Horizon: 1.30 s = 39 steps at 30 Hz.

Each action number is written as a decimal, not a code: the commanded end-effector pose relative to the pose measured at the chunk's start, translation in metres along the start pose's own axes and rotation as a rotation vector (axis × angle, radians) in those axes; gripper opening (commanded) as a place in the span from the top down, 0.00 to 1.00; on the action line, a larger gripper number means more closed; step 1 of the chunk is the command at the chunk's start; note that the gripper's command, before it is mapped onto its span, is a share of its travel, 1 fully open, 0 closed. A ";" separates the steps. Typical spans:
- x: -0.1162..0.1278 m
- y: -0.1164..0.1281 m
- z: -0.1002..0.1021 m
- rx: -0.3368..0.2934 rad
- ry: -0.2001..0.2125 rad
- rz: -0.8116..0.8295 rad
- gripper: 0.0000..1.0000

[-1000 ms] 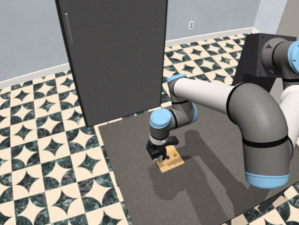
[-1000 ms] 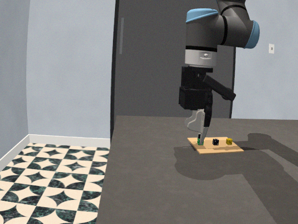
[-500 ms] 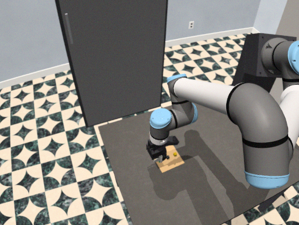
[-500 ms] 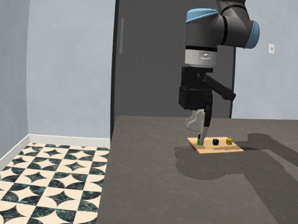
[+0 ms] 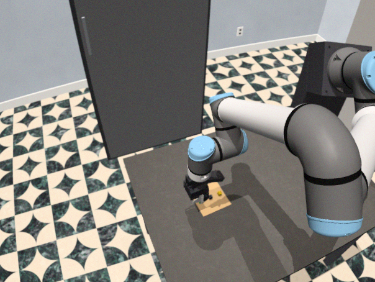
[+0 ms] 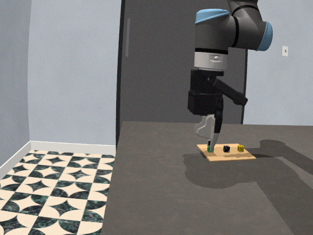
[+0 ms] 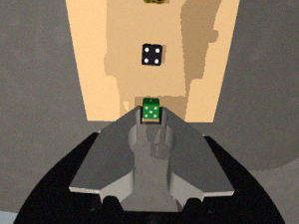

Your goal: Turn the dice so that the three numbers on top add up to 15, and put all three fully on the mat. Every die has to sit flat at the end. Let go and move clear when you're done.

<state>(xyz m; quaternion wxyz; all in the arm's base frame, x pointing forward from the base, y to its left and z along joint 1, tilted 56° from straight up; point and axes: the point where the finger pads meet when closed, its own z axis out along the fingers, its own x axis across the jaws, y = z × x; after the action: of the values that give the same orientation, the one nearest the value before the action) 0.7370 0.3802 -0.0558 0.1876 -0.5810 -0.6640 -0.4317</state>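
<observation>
A tan mat [image 6: 226,152] lies on the dark table. My gripper [image 6: 210,148] points straight down at the mat's left end and is shut on a green die [image 7: 150,110], which sits at or just above the mat surface there. In the wrist view the green die shows five pips on top. A black die [image 7: 151,55] rests flat on the mat's middle with four pips up; it also shows in the exterior view [image 6: 226,148]. A yellow die [image 6: 240,148] rests on the mat's right part; only its edge shows in the wrist view [image 7: 155,1]. My arm hides the green die in the top view.
A tall dark cabinet [image 5: 141,71] stands behind the table's far edge. The arm's dark base block [image 5: 329,74] stands at the right. The table's left edge [image 6: 114,178] drops to the checkered floor.
</observation>
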 end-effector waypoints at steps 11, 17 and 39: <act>0.000 0.003 0.001 -0.002 -0.001 -0.004 0.82; 0.000 0.003 0.001 -0.002 -0.001 -0.004 0.82; 0.000 0.003 -0.051 -0.002 -0.001 -0.004 0.82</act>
<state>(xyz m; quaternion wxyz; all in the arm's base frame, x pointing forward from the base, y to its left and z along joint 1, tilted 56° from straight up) 0.7362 0.3574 -0.0370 0.1827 -0.5797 -0.6649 -0.4342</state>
